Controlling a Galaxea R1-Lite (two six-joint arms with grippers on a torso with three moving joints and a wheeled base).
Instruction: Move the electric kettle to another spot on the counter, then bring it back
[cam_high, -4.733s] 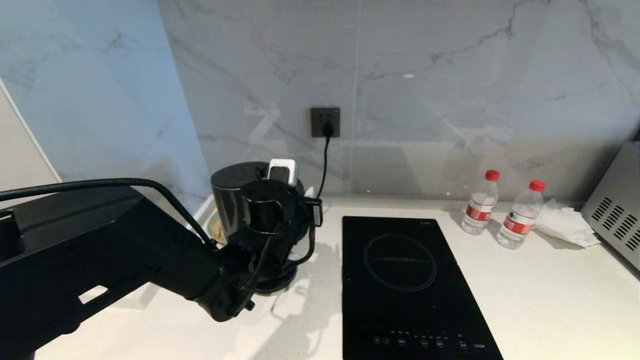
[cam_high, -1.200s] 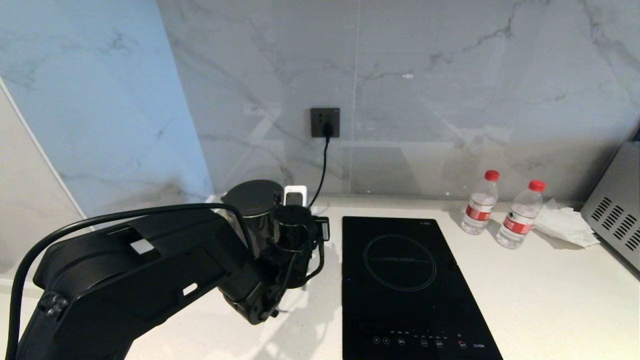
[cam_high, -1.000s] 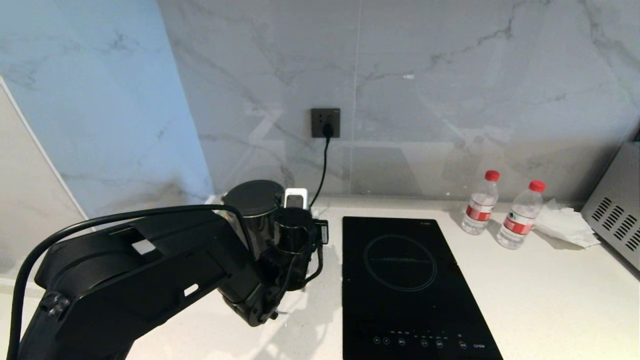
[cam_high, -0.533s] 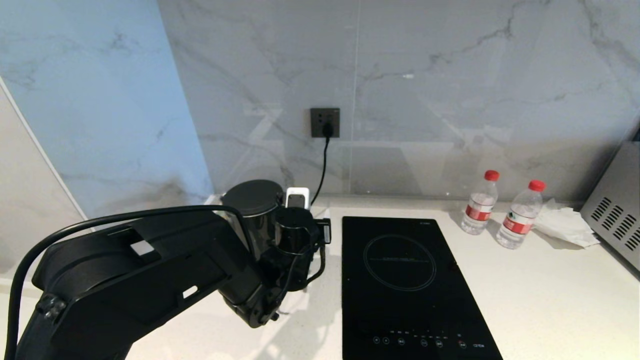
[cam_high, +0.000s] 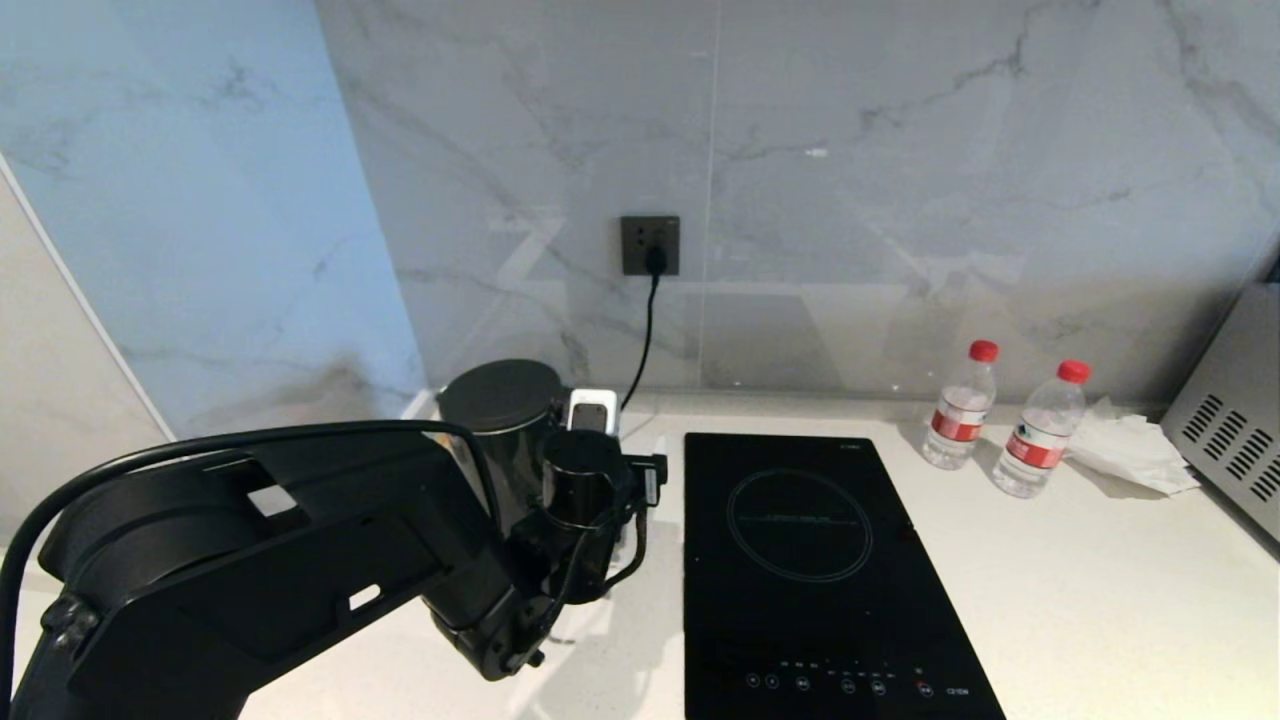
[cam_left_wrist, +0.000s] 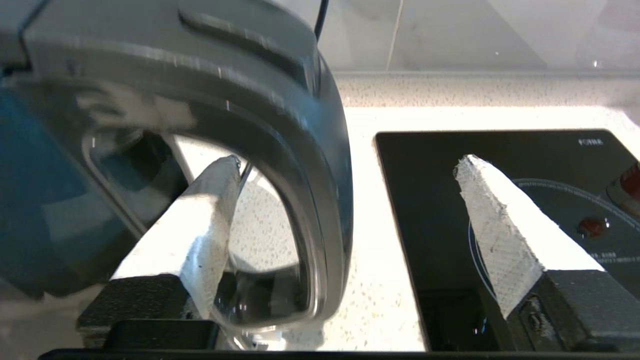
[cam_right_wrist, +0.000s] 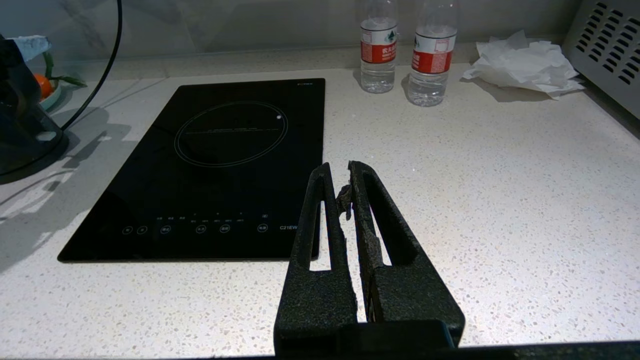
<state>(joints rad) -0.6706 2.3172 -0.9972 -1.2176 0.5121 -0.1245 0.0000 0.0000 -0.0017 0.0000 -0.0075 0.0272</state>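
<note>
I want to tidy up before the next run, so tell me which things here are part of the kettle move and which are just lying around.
Part of the job:
electric kettle
counter
left gripper, fingers open around the kettle's handle

Lying about:
two water bottles
crumpled tissue
hob
wall socket
right gripper, parked

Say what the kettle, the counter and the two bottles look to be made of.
Electric kettle: glossy black body, likely plastic or coated metal; it mirrors the room.
Counter: off-white speckled stone or composite, smooth.
Bottles: clear thin plastic, red labels.
</note>
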